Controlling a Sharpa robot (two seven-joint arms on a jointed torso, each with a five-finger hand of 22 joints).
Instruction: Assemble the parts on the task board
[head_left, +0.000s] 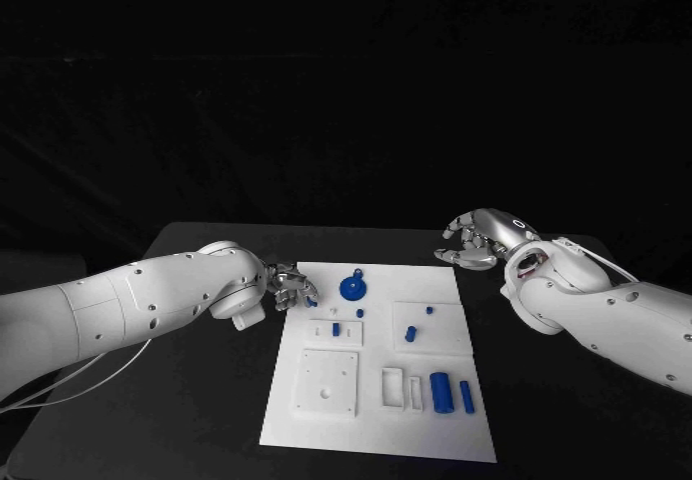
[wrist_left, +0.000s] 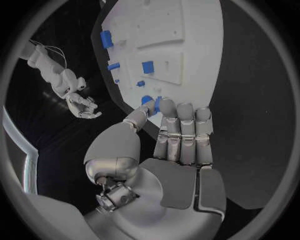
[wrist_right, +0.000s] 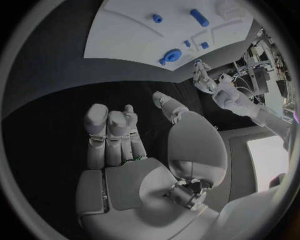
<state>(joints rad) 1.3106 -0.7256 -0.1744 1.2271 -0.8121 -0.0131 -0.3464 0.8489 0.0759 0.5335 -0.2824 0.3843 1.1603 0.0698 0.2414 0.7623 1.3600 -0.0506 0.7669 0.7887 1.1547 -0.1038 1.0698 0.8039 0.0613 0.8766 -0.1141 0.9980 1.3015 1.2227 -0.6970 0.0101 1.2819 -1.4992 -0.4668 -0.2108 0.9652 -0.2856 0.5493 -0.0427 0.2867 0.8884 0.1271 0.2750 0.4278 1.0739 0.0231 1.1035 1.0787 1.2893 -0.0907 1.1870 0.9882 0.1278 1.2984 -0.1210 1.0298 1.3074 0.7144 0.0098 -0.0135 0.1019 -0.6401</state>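
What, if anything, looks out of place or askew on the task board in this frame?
Nothing stands out. The task board lies flat on the table, with the blue parts on it or in its recesses. The left hand is at the board's far left corner; the right hand hovers off its far right corner, holding nothing.

Blue parts (head_left: 441, 391) on white task board (head_left: 433, 435)
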